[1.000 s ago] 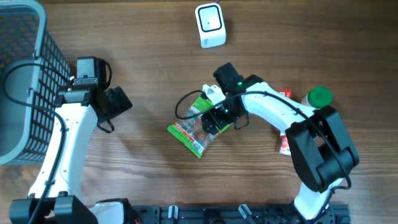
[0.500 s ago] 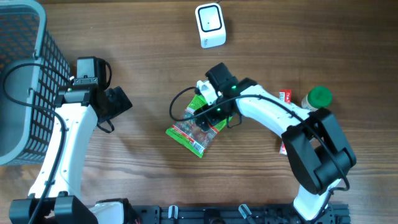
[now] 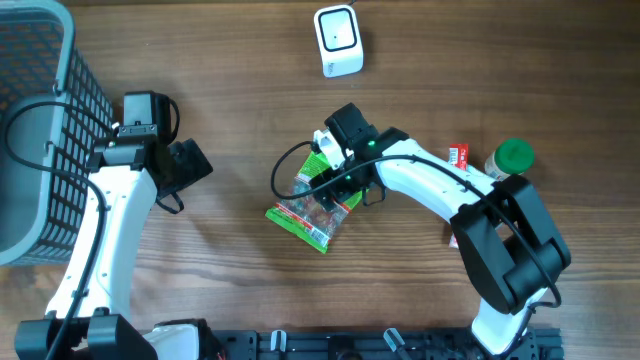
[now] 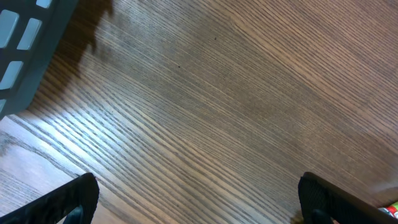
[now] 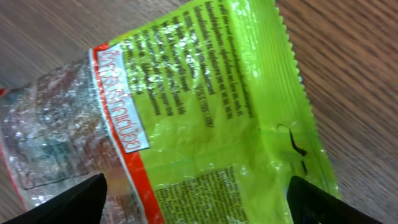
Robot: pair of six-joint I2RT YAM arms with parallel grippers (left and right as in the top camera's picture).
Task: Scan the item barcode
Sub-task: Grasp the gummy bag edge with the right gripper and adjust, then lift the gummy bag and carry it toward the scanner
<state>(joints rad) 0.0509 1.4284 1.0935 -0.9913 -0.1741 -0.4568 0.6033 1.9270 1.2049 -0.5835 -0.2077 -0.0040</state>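
Observation:
The item, a green and red snack packet [image 3: 303,212], lies flat on the wooden table near the middle. In the right wrist view the packet [image 5: 205,106] fills the frame with its printed green back up; no barcode shows there. My right gripper [image 3: 336,192] hovers right over the packet's upper part, jaws spread wide to either side of it [image 5: 198,204], open. A white scanner [image 3: 337,41] stands at the back of the table. My left gripper [image 3: 192,162] sits far to the left, open over bare wood [image 4: 199,202].
A grey mesh basket [image 3: 35,130] takes up the left edge, and its corner [image 4: 28,46] shows in the left wrist view. A green-capped bottle [image 3: 513,156] and a red pack [image 3: 458,155] lie at the right, beside my right arm.
My right gripper has shifted left and slightly toward the back over the packet, its jaws spreading a little. The packet has slid slightly left. The left arm has not moved.

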